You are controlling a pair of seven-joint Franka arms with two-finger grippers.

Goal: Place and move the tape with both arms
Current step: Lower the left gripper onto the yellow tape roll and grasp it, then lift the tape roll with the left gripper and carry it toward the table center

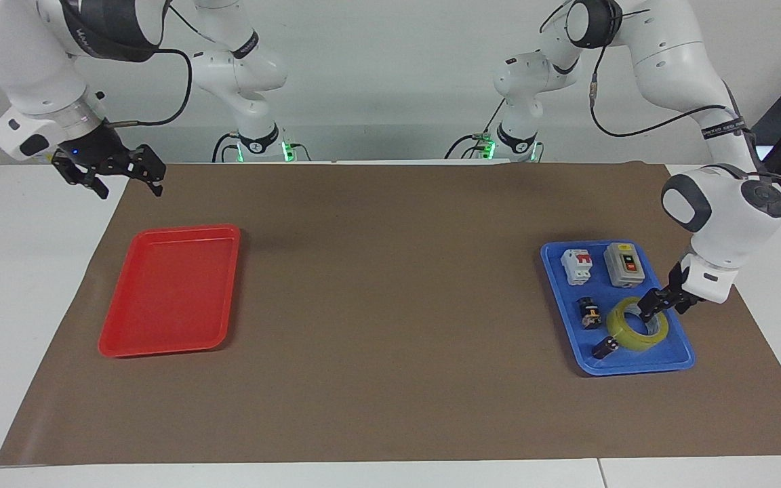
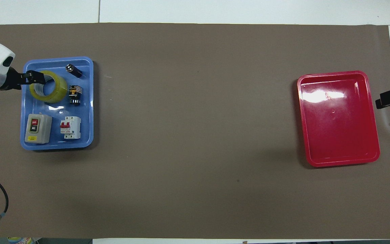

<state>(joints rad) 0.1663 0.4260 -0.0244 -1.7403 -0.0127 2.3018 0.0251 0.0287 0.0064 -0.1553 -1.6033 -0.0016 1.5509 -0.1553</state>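
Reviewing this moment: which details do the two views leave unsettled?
- Left gripper at the tape: contact too small to read in the facing view; its fingers overlap the roll in the overhead view.
- Right gripper: overhead view's edge cuts it off.
- Small black parts in the blue tray: too small to identify.

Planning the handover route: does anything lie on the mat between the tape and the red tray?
Nothing visible does. Between the blue tray holding the tape and the red tray, the brown mat lies bare.
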